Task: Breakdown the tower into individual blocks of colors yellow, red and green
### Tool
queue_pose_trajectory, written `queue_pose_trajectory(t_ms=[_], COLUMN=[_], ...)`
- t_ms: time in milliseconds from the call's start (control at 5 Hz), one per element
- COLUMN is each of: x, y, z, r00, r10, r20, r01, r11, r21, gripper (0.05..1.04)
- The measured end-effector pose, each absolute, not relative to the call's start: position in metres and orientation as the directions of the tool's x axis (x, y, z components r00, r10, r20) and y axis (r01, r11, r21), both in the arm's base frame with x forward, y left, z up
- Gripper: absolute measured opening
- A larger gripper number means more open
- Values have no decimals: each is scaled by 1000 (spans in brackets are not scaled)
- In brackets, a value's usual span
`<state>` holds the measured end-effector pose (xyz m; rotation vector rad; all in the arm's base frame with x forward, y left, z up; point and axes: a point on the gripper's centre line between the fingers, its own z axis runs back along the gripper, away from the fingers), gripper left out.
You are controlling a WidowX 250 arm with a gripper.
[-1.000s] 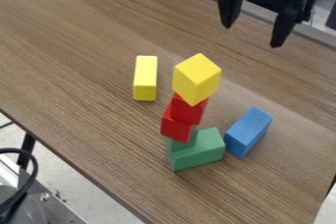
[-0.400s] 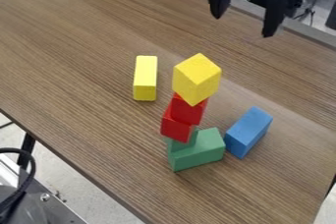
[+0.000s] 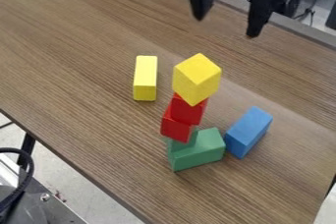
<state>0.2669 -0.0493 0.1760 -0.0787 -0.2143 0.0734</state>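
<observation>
Camera view: hand [image 3: 226,27] is open and empty, up over the far side of the table [image 3: 78,66], fingers spread and pointing down, not touching the tower. Tower is standing. Top to bottom: yellow cube [image 3: 197,79], upper red block [image 3: 188,109], lower red block [image 3: 175,128], green base [image 3: 200,150]. Cube sits with a corner facing the camera, and the two reds are out of line with each other. More green right under the reds; can't tell if that's part of the base or a separate block. Loose yellow block [image 3: 145,78] lies apart from the tower, blue block [image 3: 248,132] is just beside the green.

My read: teardown not begun, step in hand is the approach to the yellow cube. It has to go first, since the reds carry it. Next move: bring the hand over the cube, turn it so the fingers meet two opposite faces, lower, close, lift straight up before any sideways travel. Set it down near the loose yellow but clear of the reds' path. Then reds one at a time, green last. Risk: stack looks offset, so a nudge on the cube probably topples the lot. Centre before closing.
</observation>
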Motion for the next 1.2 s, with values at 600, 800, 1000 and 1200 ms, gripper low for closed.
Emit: queue_pose_trajectory(t_ms=[600,800,1000,1200], x=[213,214,218,221], y=[-61,-67,-73,-76], z=[158,156,154,151], r00=[985,983,982,983], r10=[10,-6,-26,-25], r20=[171,182,187,183], r01=[5,21,40,39], r11=[996,997,996,996], r21=[-89,-81,-74,-75], gripper=[999,998,999,967])
